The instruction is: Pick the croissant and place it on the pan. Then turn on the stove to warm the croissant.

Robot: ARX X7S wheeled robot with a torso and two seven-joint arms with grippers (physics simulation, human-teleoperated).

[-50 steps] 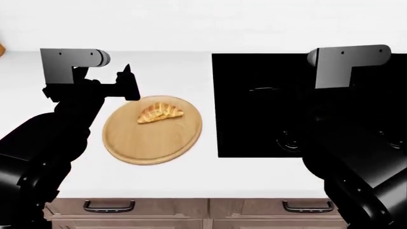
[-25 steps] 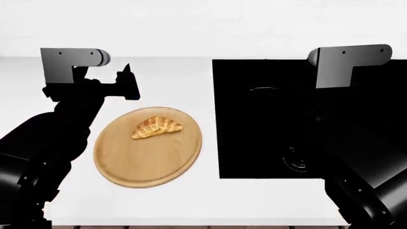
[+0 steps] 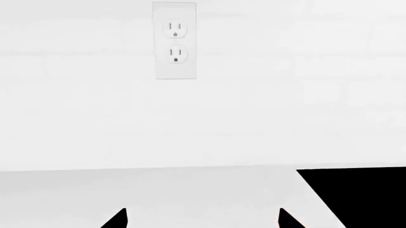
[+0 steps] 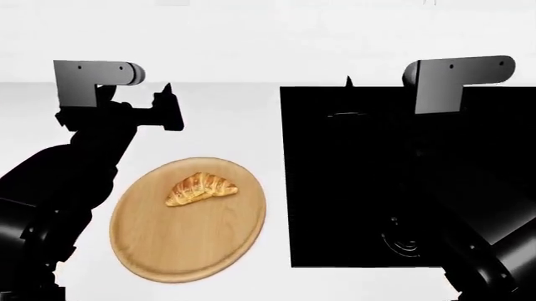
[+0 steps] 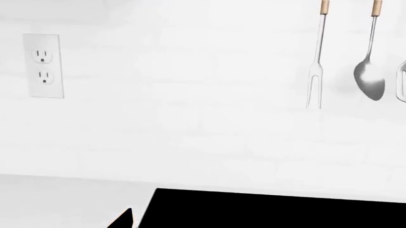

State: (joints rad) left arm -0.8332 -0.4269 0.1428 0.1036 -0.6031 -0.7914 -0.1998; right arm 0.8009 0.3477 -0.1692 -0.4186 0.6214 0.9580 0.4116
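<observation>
The croissant (image 4: 201, 189) lies on a round light-wood board (image 4: 188, 241) on the white counter. The black stove (image 4: 368, 175) fills the right side, with one dial mark (image 4: 402, 239) showing near its front edge. The pan cannot be made out against the black stove. My left gripper (image 4: 166, 94) hovers above the counter behind the board; in the left wrist view (image 3: 203, 221) its fingertips (image 3: 119, 219) stand wide apart, open and empty. My right gripper (image 4: 348, 83) is raised over the stove's back edge; in the right wrist view (image 5: 203, 221) one fingertip (image 5: 125, 219) shows far to the side, open.
A tiled white wall stands behind the counter with an outlet (image 3: 174, 40), which also shows in the right wrist view (image 5: 43, 65). A fork (image 5: 315, 61) and a spoon (image 5: 369, 76) hang on the wall above the stove. Both black arms fill the head view's lower corners.
The head view has shifted: the board, croissant and stove slid down in the picture and the counter's front edge and drawers left it. Both arms keep their pose.
</observation>
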